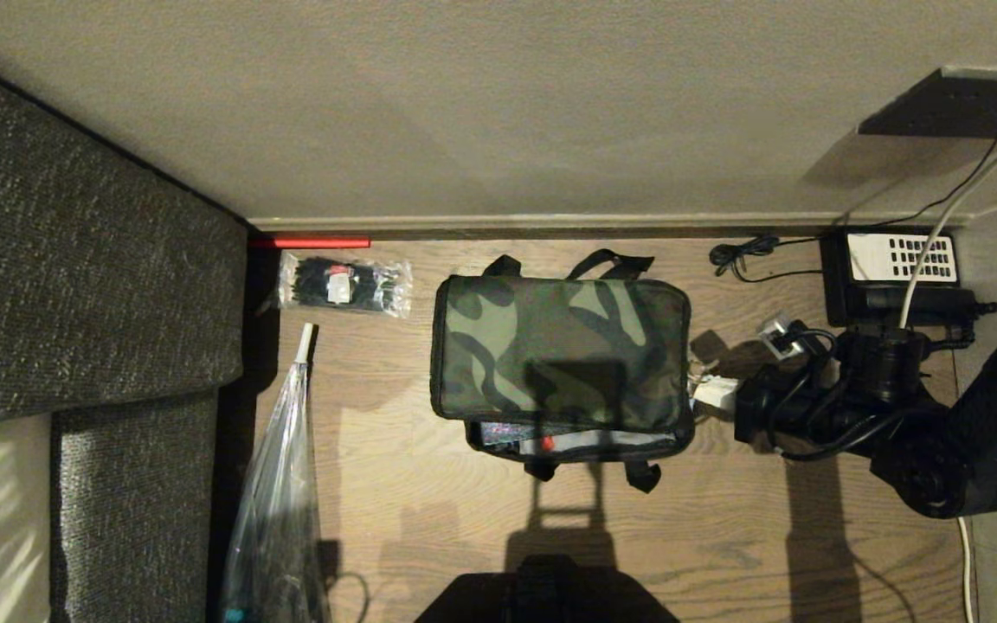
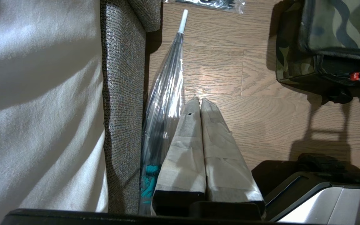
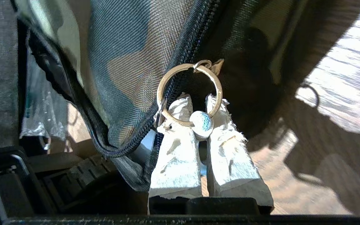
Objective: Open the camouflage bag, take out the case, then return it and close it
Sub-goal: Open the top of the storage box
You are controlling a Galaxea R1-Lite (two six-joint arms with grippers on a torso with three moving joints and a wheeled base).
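The camouflage bag (image 1: 559,350) lies on the wooden floor, lid down, with a narrow gap along its near edge. In that gap a small red dot on a dark edge (image 1: 548,443) shows, part of the case; the rest of it is hidden inside. My right gripper (image 1: 710,391) is at the bag's right side. Seen from the right wrist, the right gripper (image 3: 198,104) is shut on the metal zipper ring (image 3: 158,92) and its white bead (image 3: 201,124), beside the zipper line. My left gripper (image 2: 198,100) hangs parked and shut over the floor, holding nothing, left of the bag (image 2: 333,28).
A grey sofa (image 1: 74,285) fills the left side, with a clear folded umbrella (image 1: 278,484) lying along it. A packet of black ties (image 1: 343,284) lies by the wall. A black telephone with a white keypad (image 1: 897,260) and cables sit at the back right.
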